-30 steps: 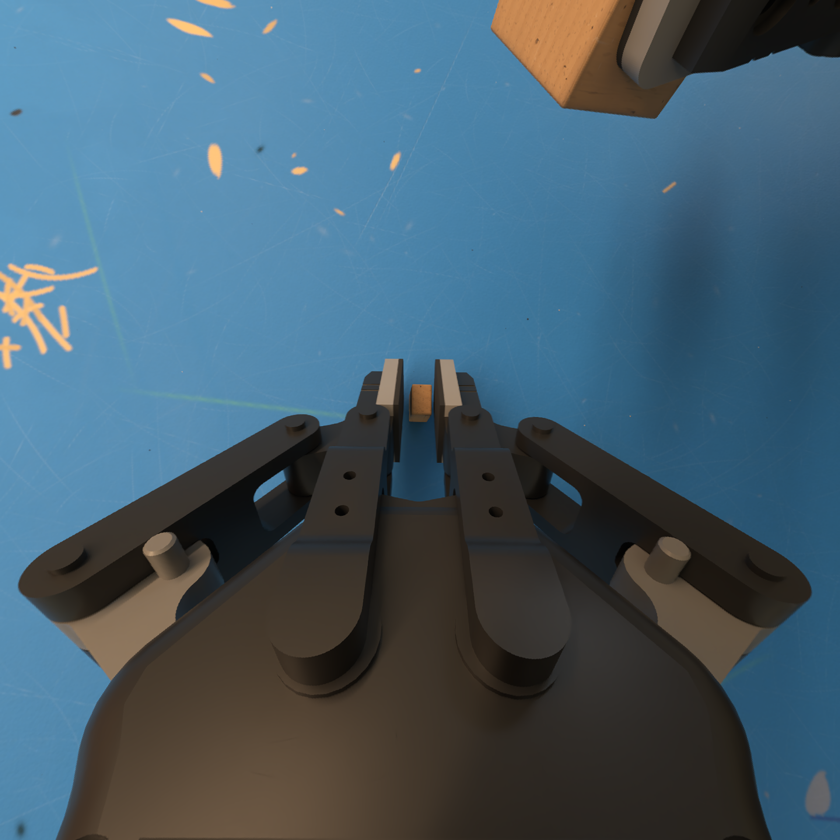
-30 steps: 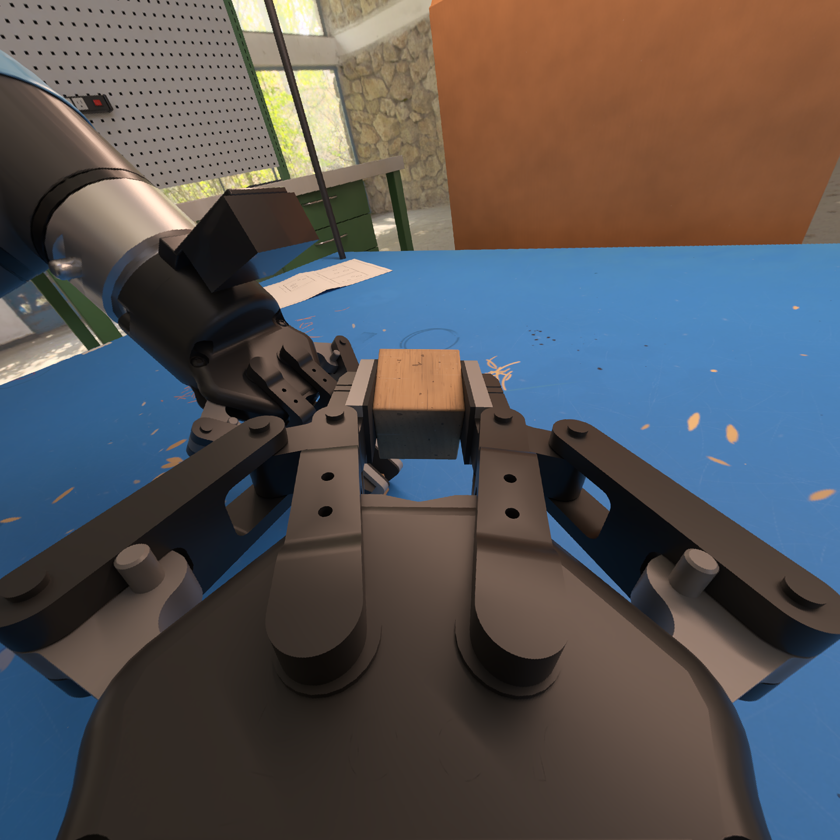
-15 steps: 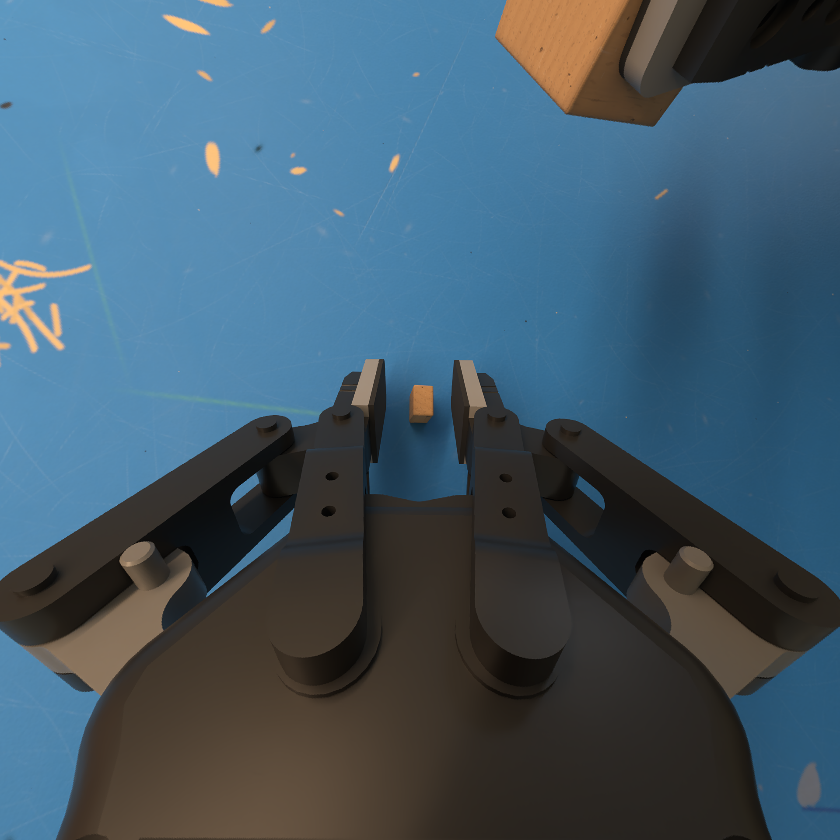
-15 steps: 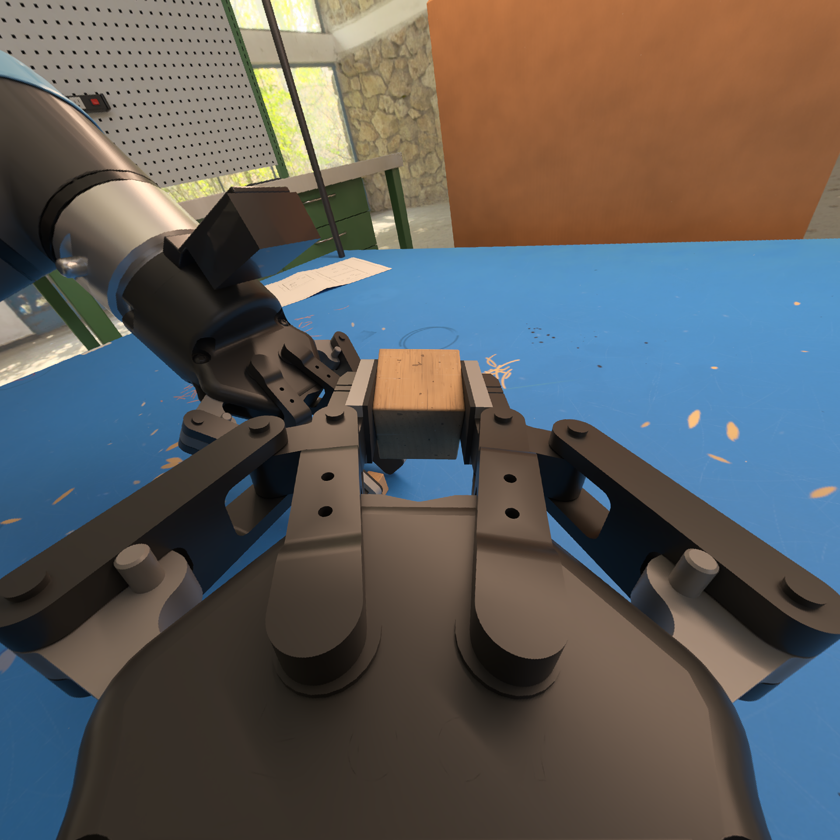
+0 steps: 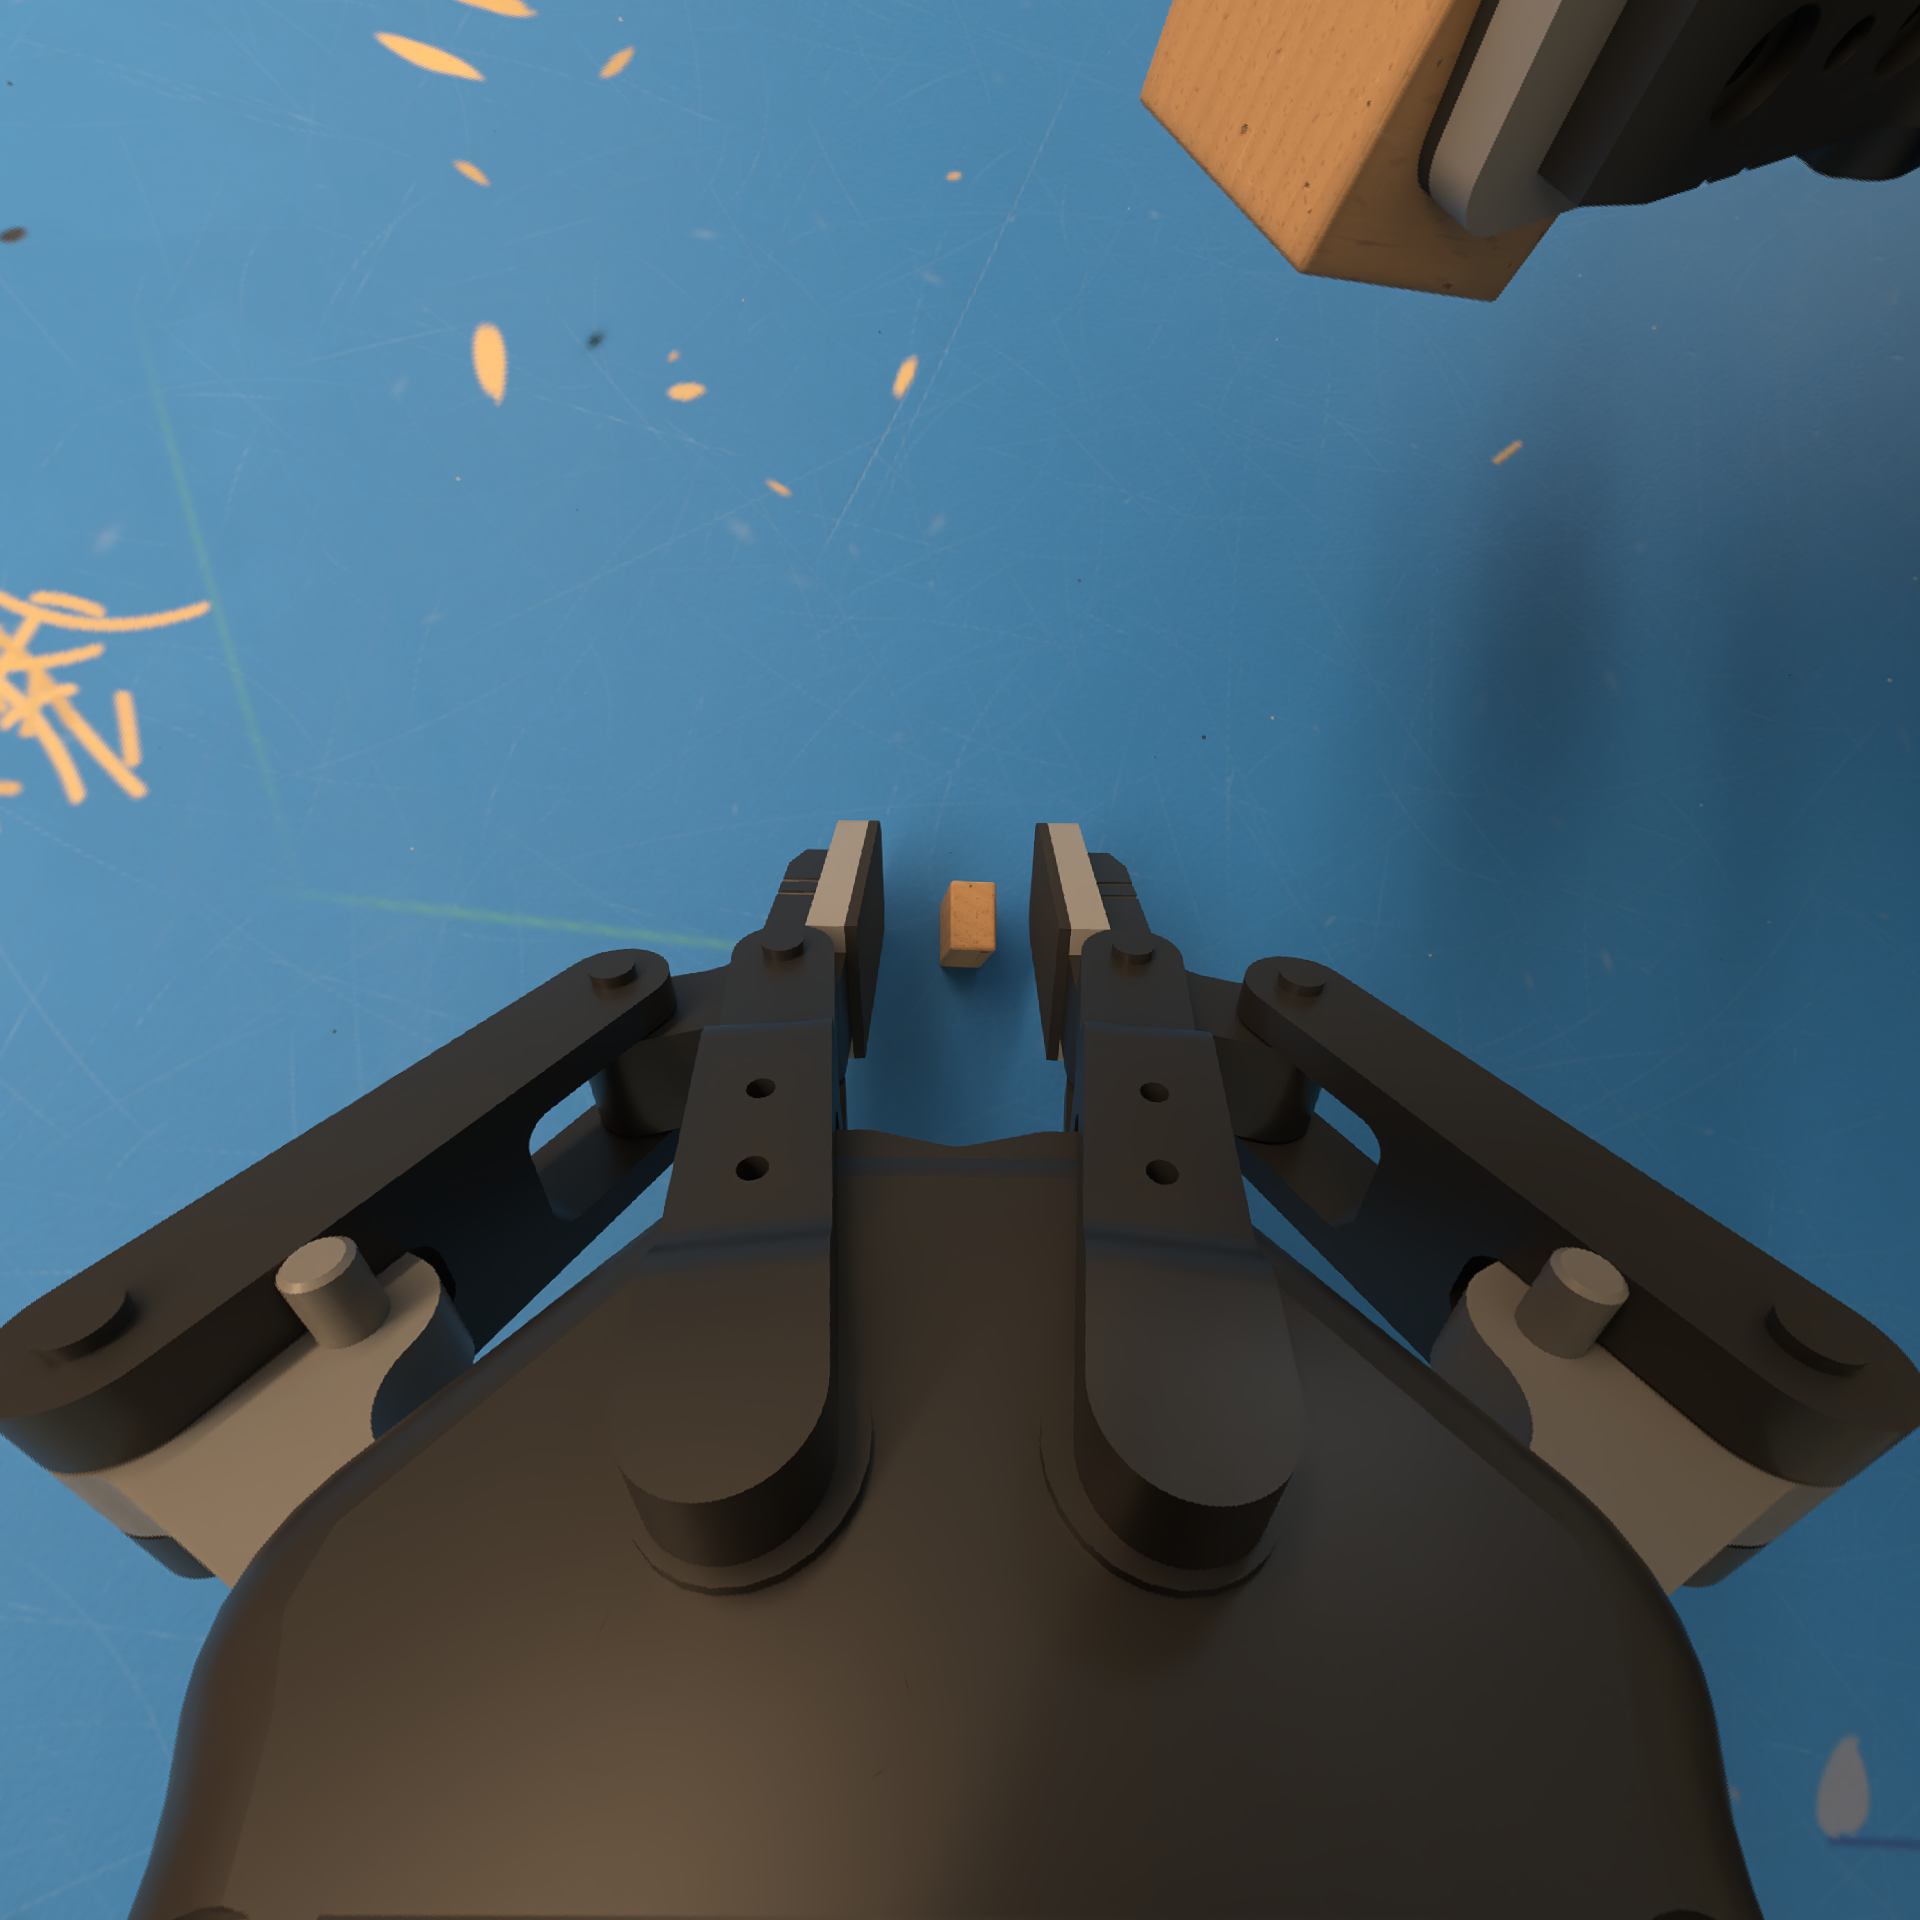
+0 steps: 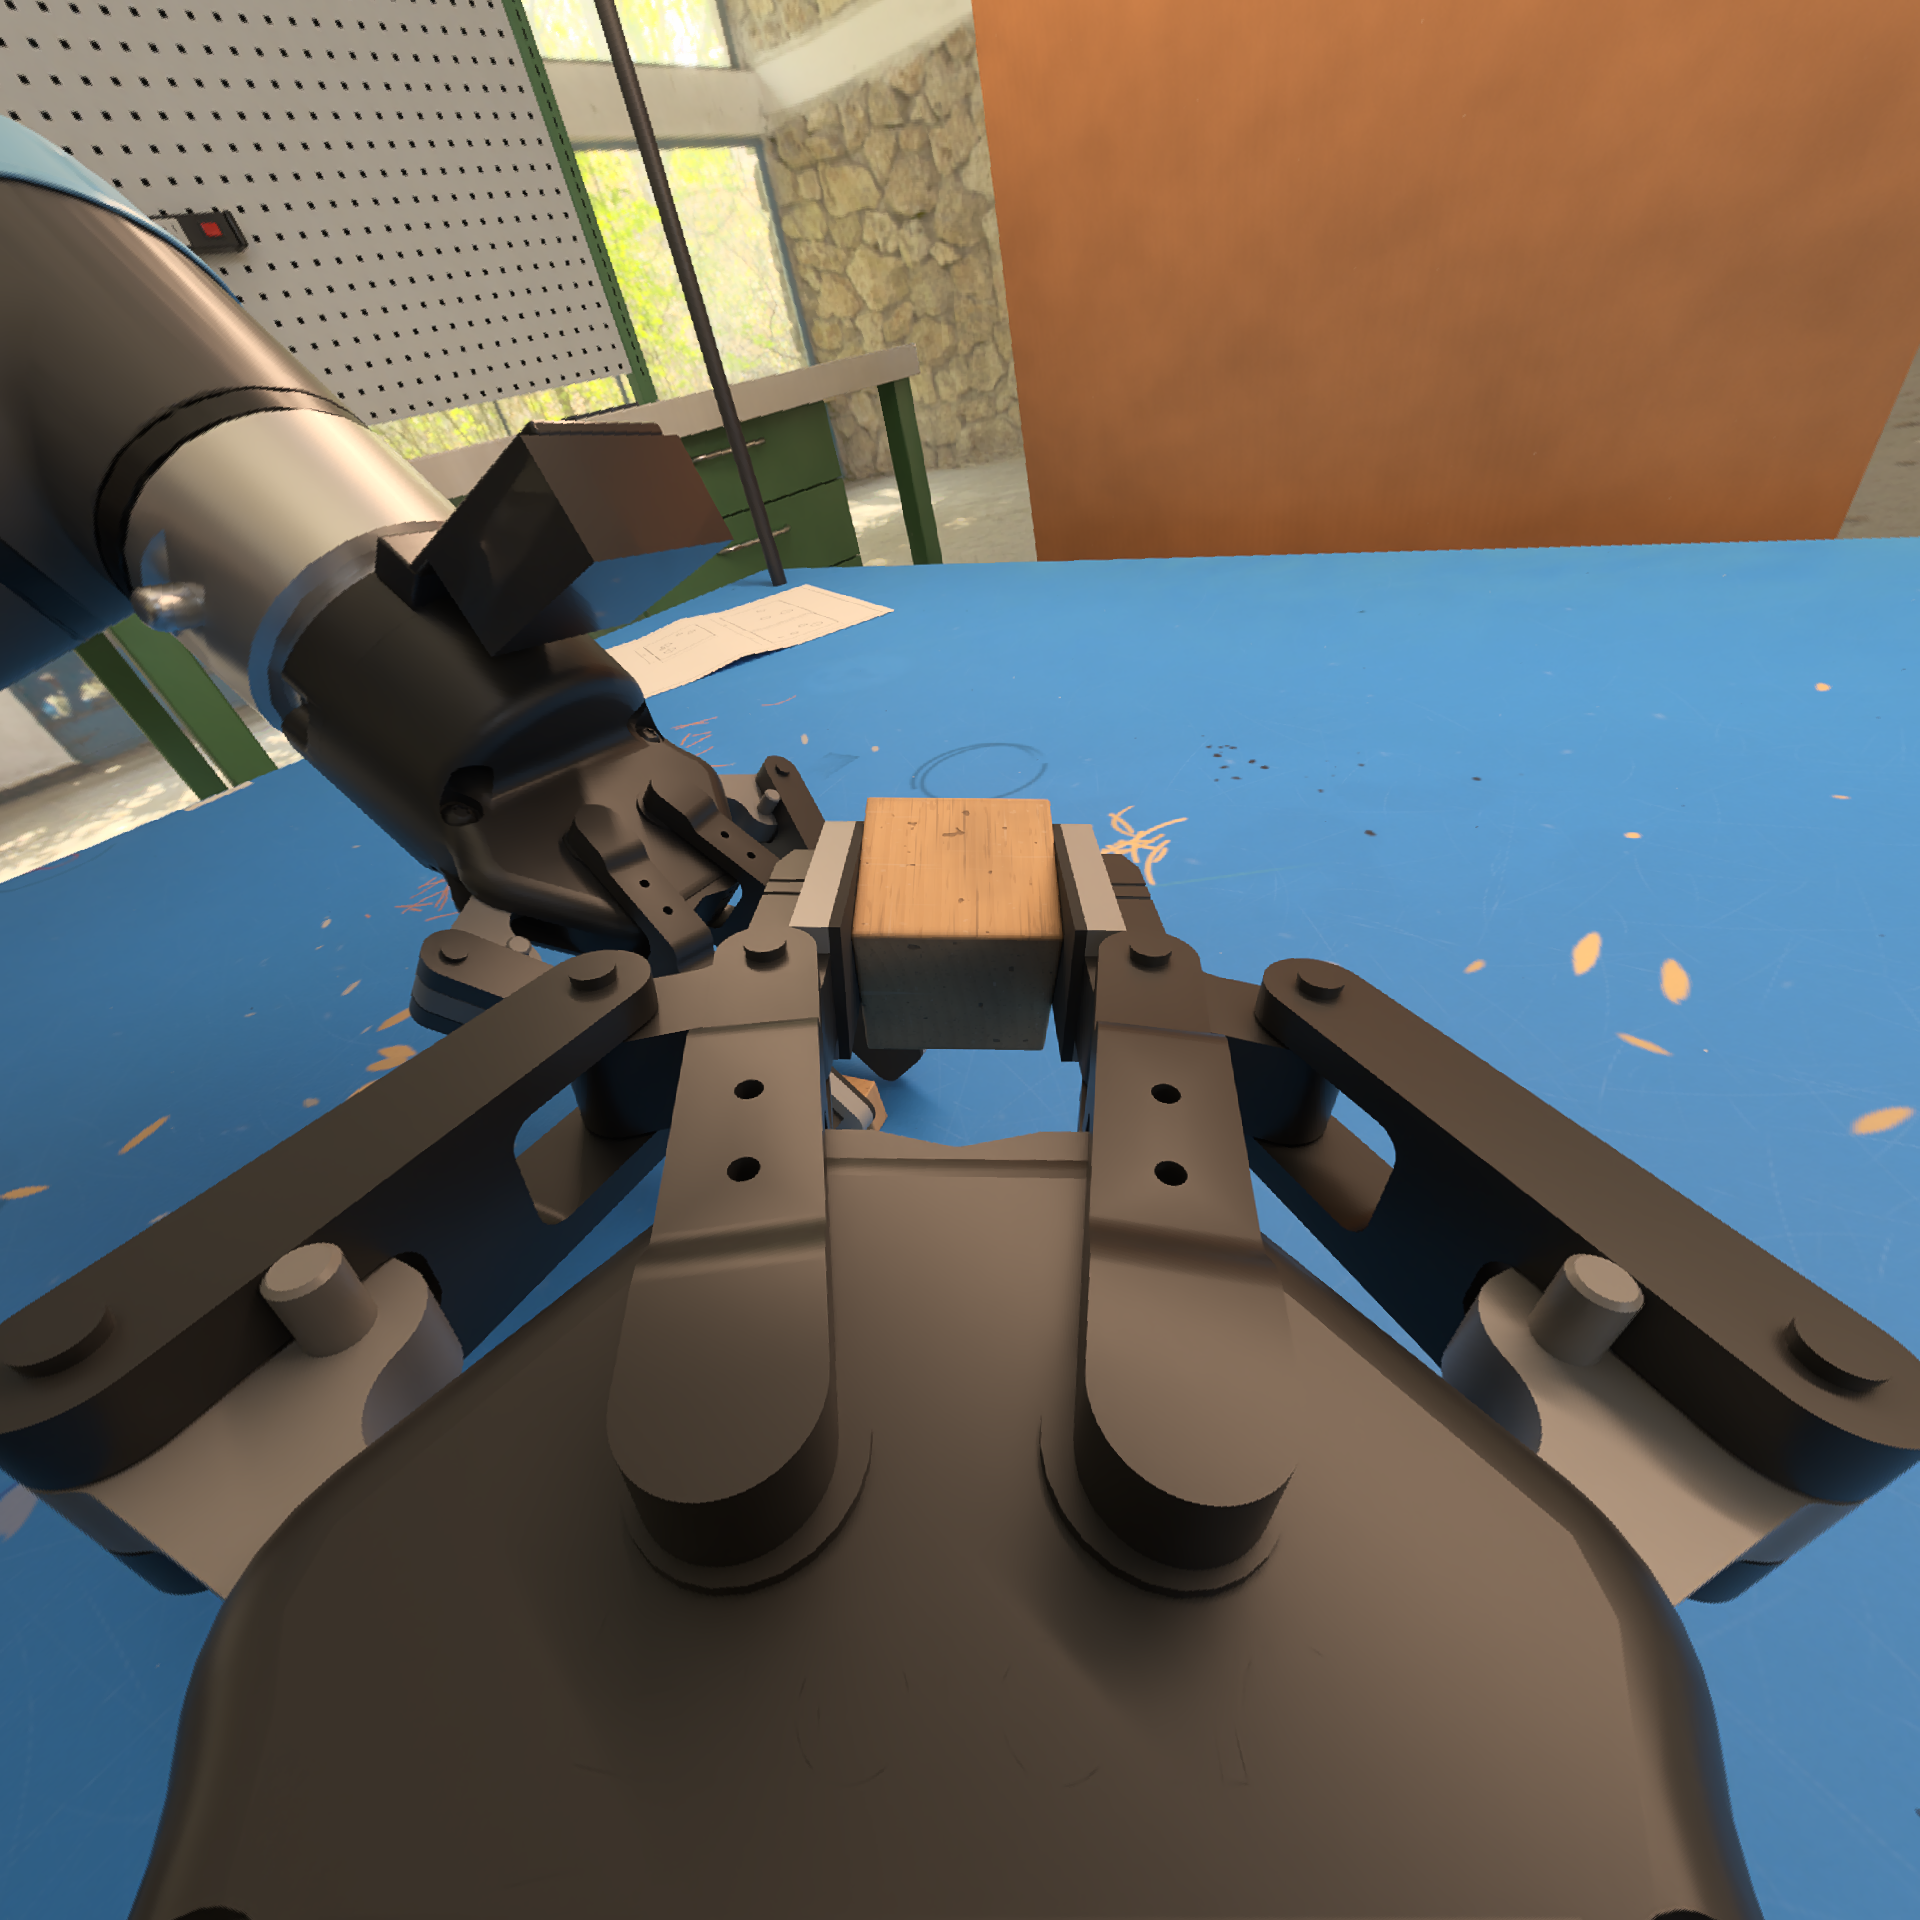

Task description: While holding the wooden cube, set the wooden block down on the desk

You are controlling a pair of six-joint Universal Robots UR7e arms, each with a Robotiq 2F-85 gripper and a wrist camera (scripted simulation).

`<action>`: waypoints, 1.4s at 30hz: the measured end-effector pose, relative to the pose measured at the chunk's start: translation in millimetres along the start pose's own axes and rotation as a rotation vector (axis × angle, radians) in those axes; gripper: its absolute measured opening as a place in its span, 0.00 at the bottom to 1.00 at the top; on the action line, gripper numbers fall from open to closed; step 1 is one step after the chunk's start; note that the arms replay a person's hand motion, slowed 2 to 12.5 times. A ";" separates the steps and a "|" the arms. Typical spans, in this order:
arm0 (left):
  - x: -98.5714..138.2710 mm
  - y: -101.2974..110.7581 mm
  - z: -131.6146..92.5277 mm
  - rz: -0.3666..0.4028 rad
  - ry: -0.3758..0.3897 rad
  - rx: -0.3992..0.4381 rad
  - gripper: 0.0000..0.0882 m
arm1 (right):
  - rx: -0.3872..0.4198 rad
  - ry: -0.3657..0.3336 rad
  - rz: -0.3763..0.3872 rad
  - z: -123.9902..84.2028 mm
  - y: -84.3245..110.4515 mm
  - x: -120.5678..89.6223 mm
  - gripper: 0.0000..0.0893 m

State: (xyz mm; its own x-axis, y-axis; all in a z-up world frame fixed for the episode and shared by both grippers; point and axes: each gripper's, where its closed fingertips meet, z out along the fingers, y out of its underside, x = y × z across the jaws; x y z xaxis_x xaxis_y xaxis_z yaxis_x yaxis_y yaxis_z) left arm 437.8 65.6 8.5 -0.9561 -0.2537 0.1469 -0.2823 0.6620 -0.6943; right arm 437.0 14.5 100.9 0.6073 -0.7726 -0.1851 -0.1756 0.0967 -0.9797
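Here the left end effector (image 5: 957, 899) points down at the blue worktop (image 5: 1143, 623) with its fingers parted; the small wooden block (image 5: 967, 923) lies on the worktop between them, a clear gap on either side, touched by neither pad. The right end effector (image 6: 956, 904) is clamped on the wooden cube (image 6: 956, 868), a grey pad pressed flat against each side (the cube sits well above the worktop); from the left wrist view the same cube (image 5: 1320, 145) shows at the upper right, well apart from the block. In the right wrist view the left arm (image 6: 312, 582) reaches in from the left, its end effector just beside the cube. Orange flecks (image 5: 488, 358) and scribbles (image 5: 62, 696) mark the worktop; a sheet of paper (image 6: 748, 629) lies at its far edge, before an orange panel (image 6: 1455, 270) and a pegboard (image 6: 312, 187).
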 end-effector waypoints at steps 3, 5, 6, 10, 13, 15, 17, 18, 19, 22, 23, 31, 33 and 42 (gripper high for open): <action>-0.7 -0.4 -0.2 0.000 -0.002 0.002 0.29 | -0.001 0.000 0.000 0.0 0.1 0.0 0.34; -1.1 -0.8 -0.5 0.000 -0.004 0.004 0.29 | -0.001 0.000 0.000 0.1 0.1 0.0 0.34; -1.3 -1.1 -0.6 0.000 -0.004 0.005 0.29 | -0.001 0.000 0.000 0.1 0.1 0.0 0.34; -2.8 -3.0 -1.9 -0.001 -0.009 0.012 0.29 | -0.002 0.000 0.000 0.2 0.2 0.0 0.34; -4.0 -5.5 -3.4 -0.005 -0.012 0.023 0.28 | -0.003 0.001 -0.001 0.2 0.3 0.0 0.34; -4.6 -7.6 -4.6 -0.009 -0.012 0.033 0.28 | -0.003 0.001 -0.001 0.3 0.4 0.0 0.34; -4.7 -10.1 -6.0 -0.013 -0.009 0.045 0.27 | -0.004 0.001 -0.001 0.4 0.5 0.0 0.34; -4.7 -11.5 -6.8 -0.015 -0.007 0.052 0.27 | -0.004 0.001 -0.001 0.4 0.5 0.0 0.34; -4.7 -12.8 -7.7 -0.017 -0.005 0.060 0.27 | -0.004 0.001 -0.001 0.5 0.5 0.0 0.34; -4.3 -16.9 -10.3 -0.026 0.004 0.083 0.26 | -0.006 0.001 0.000 0.6 0.7 0.2 0.34; -4.2 -18.2 -11.2 -0.029 0.008 0.091 0.26 | -0.006 0.001 0.001 0.7 0.7 0.2 0.34; -2.9 -26.6 -18.9 -0.053 0.040 0.147 0.24 | -0.011 0.002 0.006 1.2 1.3 0.8 0.34; -2.6 -28.2 -20.9 -0.059 0.048 0.160 0.23 | -0.012 0.002 0.008 1.3 1.5 1.0 0.34; -1.2 -34.1 -29.4 -0.086 0.085 0.213 0.23 | -0.017 0.003 0.017 2.0 2.2 2.1 0.34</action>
State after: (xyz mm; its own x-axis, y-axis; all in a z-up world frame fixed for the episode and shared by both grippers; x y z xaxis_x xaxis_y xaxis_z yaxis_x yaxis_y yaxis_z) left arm 446.2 64.1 52.7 -0.9351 -0.2364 0.2642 -0.3484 0.4749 -0.8081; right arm 439.5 14.4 98.3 0.6017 -0.7730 -0.2012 -0.1988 0.0990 -0.9750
